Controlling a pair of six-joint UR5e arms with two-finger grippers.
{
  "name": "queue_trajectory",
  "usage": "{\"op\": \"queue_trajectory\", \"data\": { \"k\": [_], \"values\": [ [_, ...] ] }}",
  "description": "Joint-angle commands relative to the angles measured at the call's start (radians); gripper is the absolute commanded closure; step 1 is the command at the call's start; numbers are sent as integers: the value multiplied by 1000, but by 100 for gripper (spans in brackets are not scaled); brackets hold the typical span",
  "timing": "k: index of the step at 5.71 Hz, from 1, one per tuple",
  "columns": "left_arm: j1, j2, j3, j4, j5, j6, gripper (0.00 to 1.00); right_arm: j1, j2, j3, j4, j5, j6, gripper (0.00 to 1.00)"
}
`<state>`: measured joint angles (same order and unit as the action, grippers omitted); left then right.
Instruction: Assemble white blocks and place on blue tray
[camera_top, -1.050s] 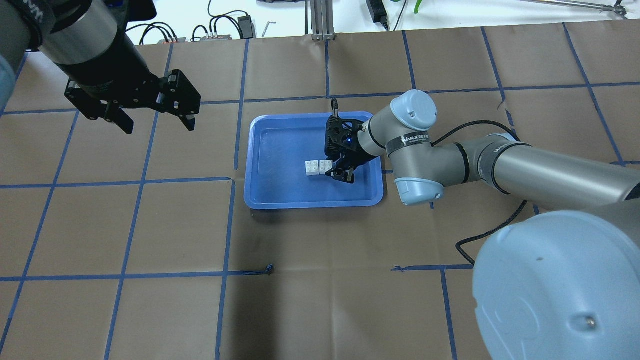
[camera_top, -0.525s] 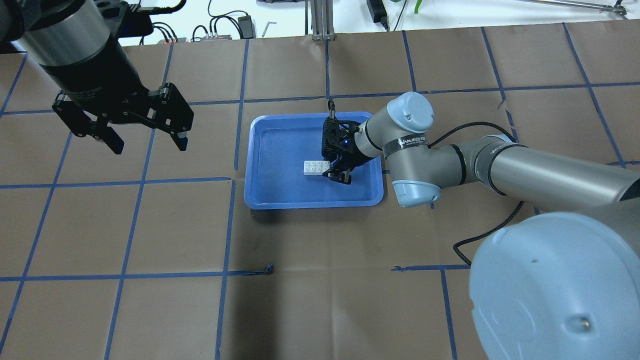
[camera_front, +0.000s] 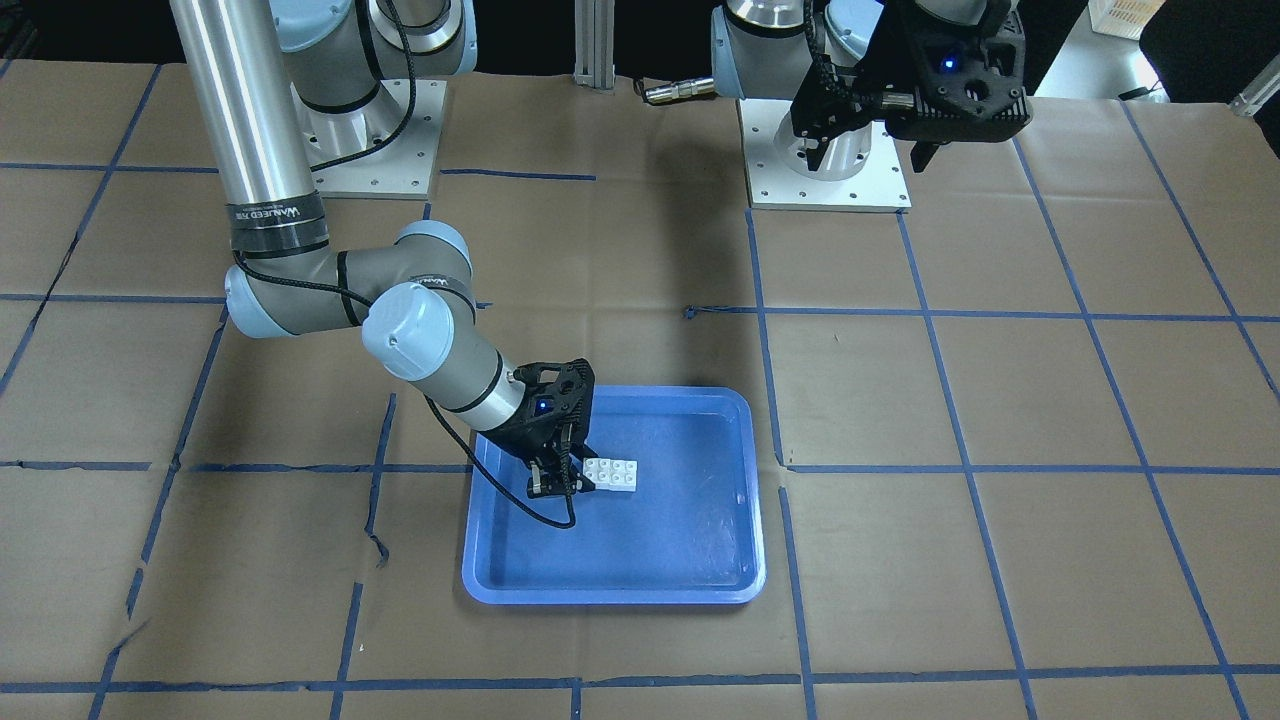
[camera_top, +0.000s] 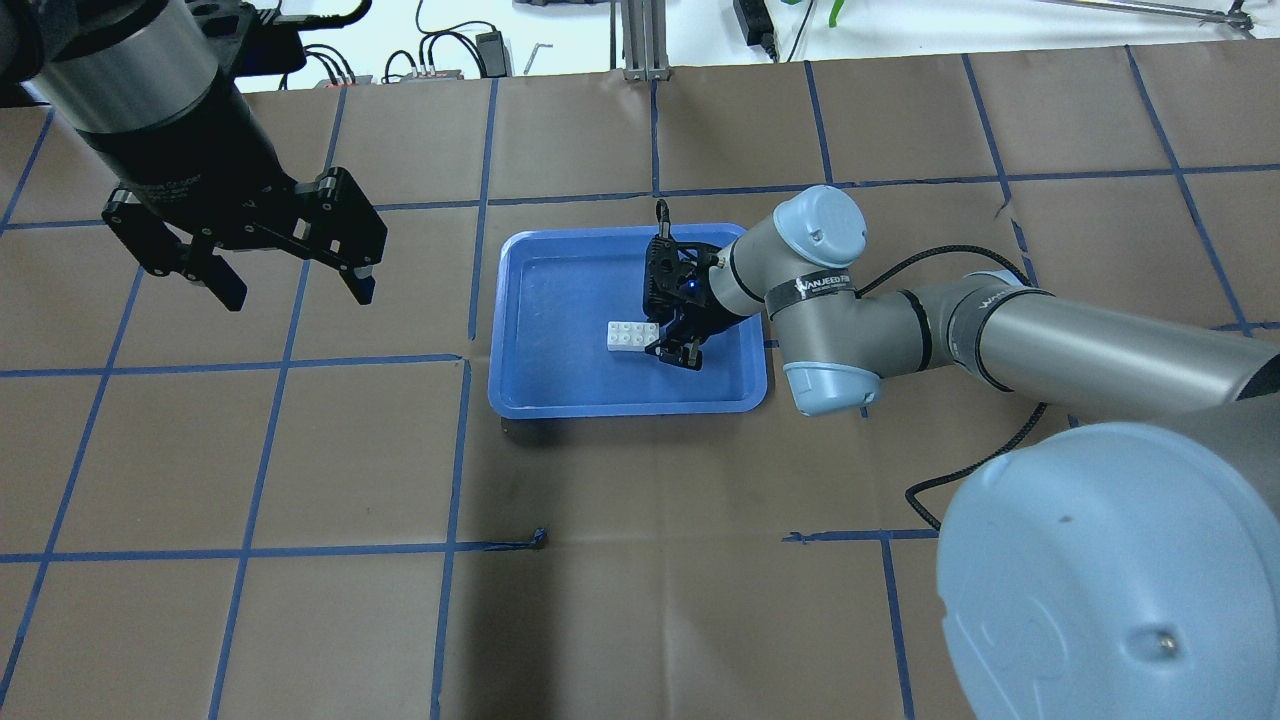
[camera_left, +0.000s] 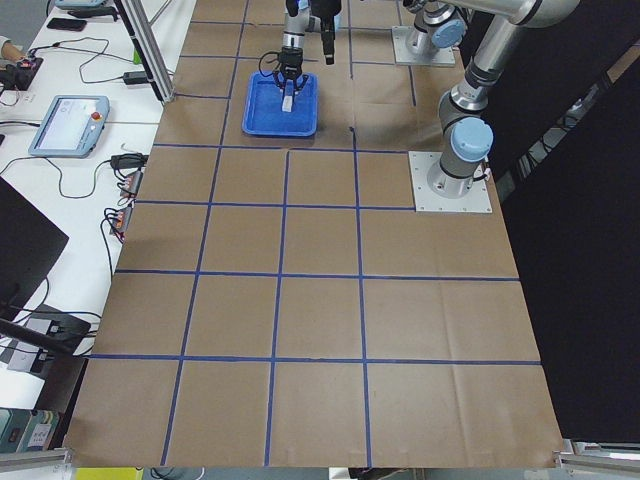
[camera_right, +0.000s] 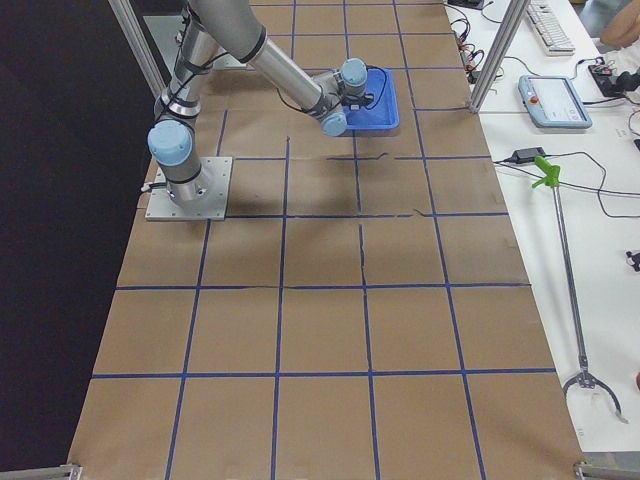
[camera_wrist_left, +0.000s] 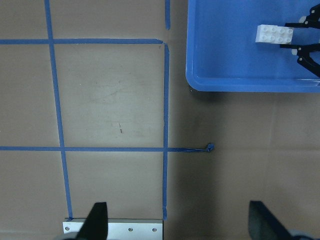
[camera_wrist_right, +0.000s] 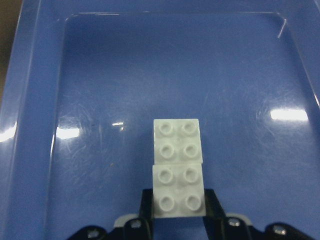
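Right wrist-mounted view showed two small white square plastic blocks (camera_wrist_right: 178, 165) lying studs-up on the floor of the large shallow blue plastic tray (camera_wrist_right: 90, 65), touching edge to edge in a row rather than one on top of the other. The right gripper (camera_wrist_right: 178, 202) was pinching the nearer white block (camera_wrist_right: 178, 190), with a black finger against each of its sides. The farther white block (camera_wrist_right: 178, 141) lay free.

In the overhead view the left gripper (camera_top: 295, 292) hung spread wide above the brown paper-covered table (camera_top: 350, 460), well apart from the tray.

Bricks merely butted together would probably not be locked. A lift would likely take only the pinched block and leave its neighbour behind. A forward push could skate both across the glossy tray floor. A sticky release might drag the nearer block out of line.
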<state>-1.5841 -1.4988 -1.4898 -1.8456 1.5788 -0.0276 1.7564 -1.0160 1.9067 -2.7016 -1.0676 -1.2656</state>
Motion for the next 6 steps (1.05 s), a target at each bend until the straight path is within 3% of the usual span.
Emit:
{"op": "queue_trajectory", "data": {
  "k": [1,4,6],
  "values": [
    [0,0,0,0,1,0,0,0,2,0,-3,0,0,68],
    [0,0,-1,0,0,0,0,0,4,0,-3,2,9,52],
    [0,0,-1,0,0,0,0,0,4,0,-3,3,11,51]
  ]
}}
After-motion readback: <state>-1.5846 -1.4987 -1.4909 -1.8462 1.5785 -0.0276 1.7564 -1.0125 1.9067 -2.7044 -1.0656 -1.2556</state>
